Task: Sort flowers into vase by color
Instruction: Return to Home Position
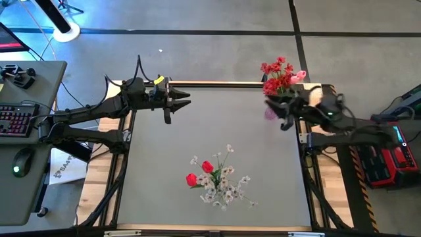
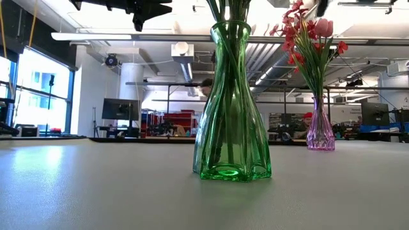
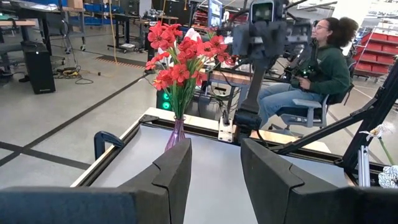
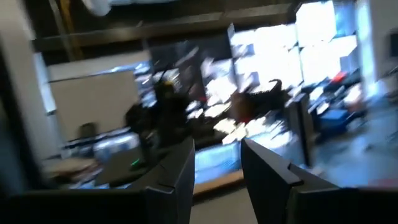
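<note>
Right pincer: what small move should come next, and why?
Probably lift the right pincer clear of the violet vase towards its rest pose: it looks open and empty, red and pink flowers stand in that vase, and the left pincer waits near the table edge.

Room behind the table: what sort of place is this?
Probably a robotics lab or workshop: bare ceiling ducts, a monitor on a bench, red racks of bins, and a seated person nearby.

Robotics lab on an open workshop floor: exposed ceiling ducts (image 2: 182,59), concrete floor (image 1: 217,56) with taped lines (image 1: 197,31), monitor (image 2: 119,108) at the far benches, red parts-bin racks (image 3: 378,46), keyboard (image 1: 14,120) and mouse (image 1: 23,161) station beside the rig's desk (image 1: 263,151), person (image 3: 317,68) seated behind.
</note>
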`<control>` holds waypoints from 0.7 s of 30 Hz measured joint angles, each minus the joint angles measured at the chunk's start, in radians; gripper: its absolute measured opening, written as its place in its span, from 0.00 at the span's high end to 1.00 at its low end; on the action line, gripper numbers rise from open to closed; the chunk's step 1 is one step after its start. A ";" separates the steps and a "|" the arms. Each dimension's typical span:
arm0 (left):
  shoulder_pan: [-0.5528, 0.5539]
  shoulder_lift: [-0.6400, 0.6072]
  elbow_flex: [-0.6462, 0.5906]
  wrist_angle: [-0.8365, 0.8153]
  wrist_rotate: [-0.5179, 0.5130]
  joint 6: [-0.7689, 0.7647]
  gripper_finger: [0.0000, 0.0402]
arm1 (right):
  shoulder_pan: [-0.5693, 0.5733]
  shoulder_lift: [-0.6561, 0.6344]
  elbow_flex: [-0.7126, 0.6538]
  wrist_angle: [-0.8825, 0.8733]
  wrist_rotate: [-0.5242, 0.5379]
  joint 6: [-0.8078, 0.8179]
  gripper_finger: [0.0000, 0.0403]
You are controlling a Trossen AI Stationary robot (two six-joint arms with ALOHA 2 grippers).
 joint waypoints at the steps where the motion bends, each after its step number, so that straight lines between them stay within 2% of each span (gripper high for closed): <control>1: 0.000 0.000 0.000 0.000 0.000 0.000 0.68 | 0.000 0.028 0.000 0.003 -0.034 0.030 0.71; 5: 0.000 0.000 0.000 0.000 0.000 0.000 0.68 | 0.001 0.115 -0.001 0.004 -0.197 0.132 0.71; 8: 0.000 0.000 0.000 0.003 0.000 0.000 0.68 | 0.001 0.150 -0.001 0.003 -0.261 0.185 0.71; 12: -0.003 0.007 0.000 0.101 0.000 -0.021 0.68 | 0.001 0.164 -0.001 0.003 -0.267 0.234 0.71; 21: -0.008 0.008 0.000 0.184 0.000 -0.273 0.68 | 0.018 0.146 -0.001 0.033 -0.275 0.311 0.71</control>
